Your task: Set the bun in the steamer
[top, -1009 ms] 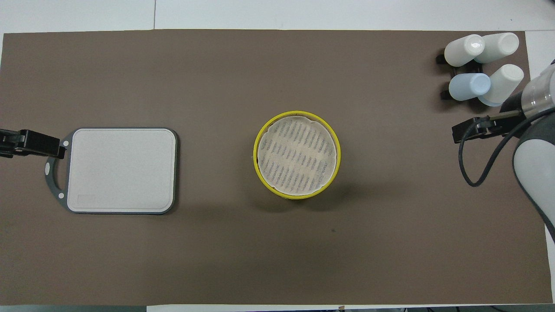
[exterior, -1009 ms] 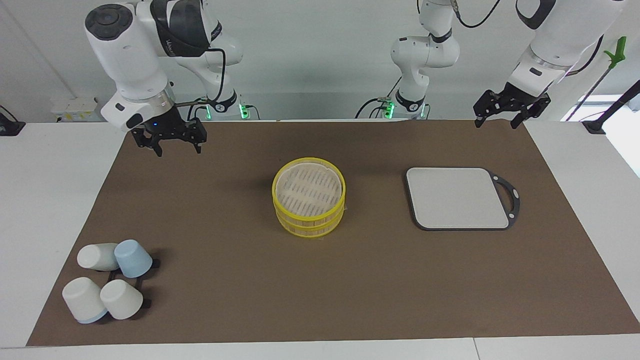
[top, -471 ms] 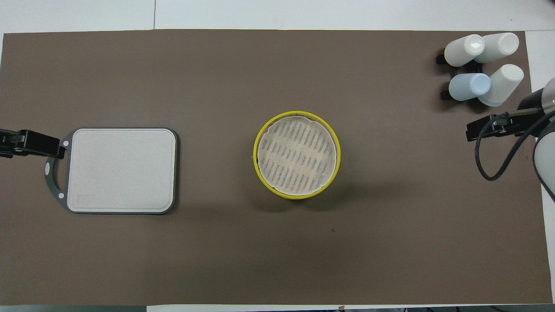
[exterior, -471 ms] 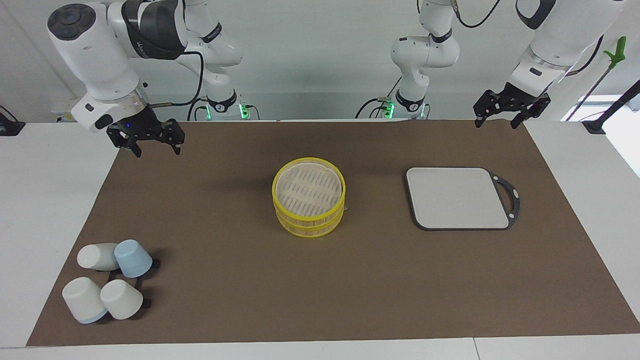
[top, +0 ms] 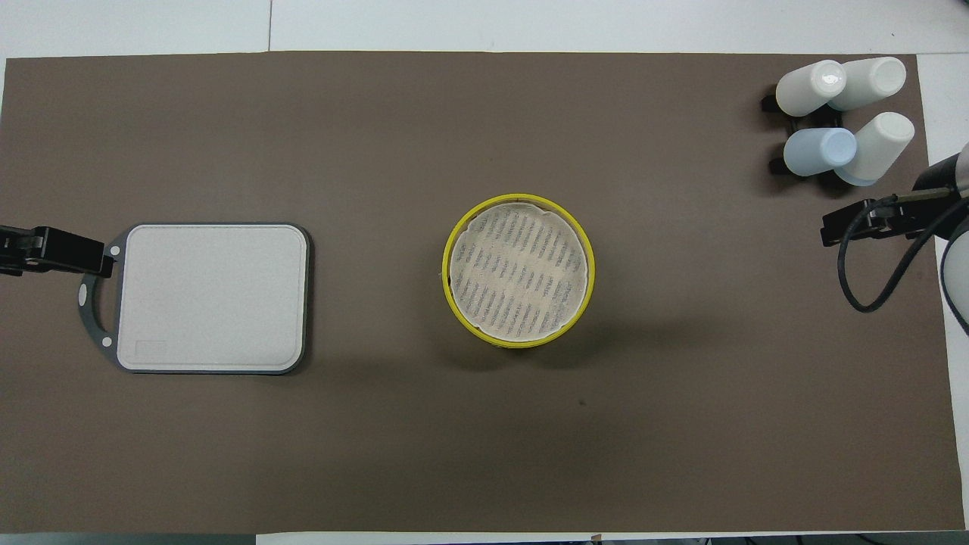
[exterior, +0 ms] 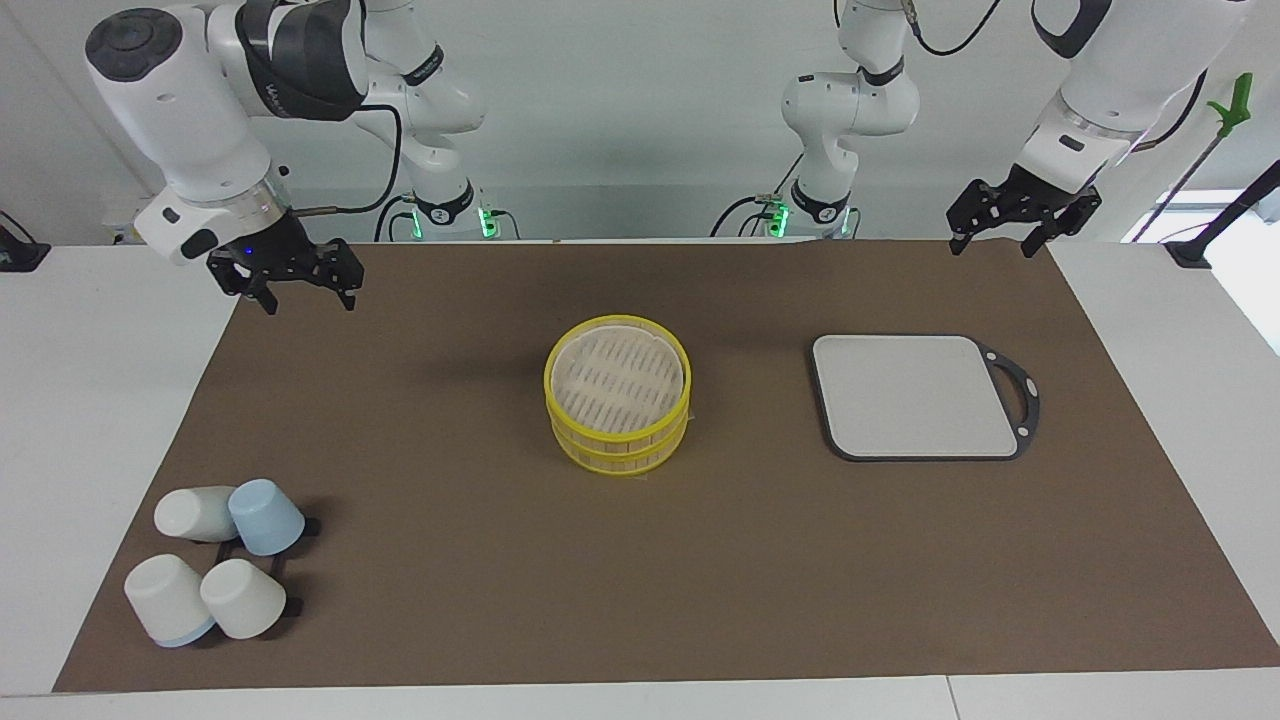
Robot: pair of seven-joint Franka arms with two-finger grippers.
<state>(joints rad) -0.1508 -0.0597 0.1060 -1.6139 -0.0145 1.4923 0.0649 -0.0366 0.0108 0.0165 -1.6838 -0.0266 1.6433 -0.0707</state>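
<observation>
Standing over the worktop (exterior: 700, 600), I am finding the steamer (exterior: 617, 395) closed: its lid (top: 518, 272) is sitting on the yellow-rimmed basket at the middle of the brown mat, and no bun is showing anywhere, neither on the grey board (exterior: 915, 395) toward the left arm's end nor among the four cups (exterior: 215, 565) at the corner toward the right arm's end and farther from the robots than the steamer. It may be lying inside under the lid, which would put the task at its close, but that I cannot confirm. The right gripper (exterior: 297, 290) is hanging in the air over the mat's edge at the right arm's end, jaws spread and holding nothing. The left gripper (exterior: 993, 240) is waiting over the middle of the mat's left-arm end beside the board's handle, jaws likewise spread and empty. Judging the step in hand, both arms are standing clear of the steamer, so either the work is finishing or it is not yet starting; any further move is calling for the lid to be lifted to verify the contents. Comparing with a second ago, the right gripper is now sitting further out toward its own end of the worktop, away from the steamer, while the left gripper, steamer, board and cups are keeping their places.
</observation>
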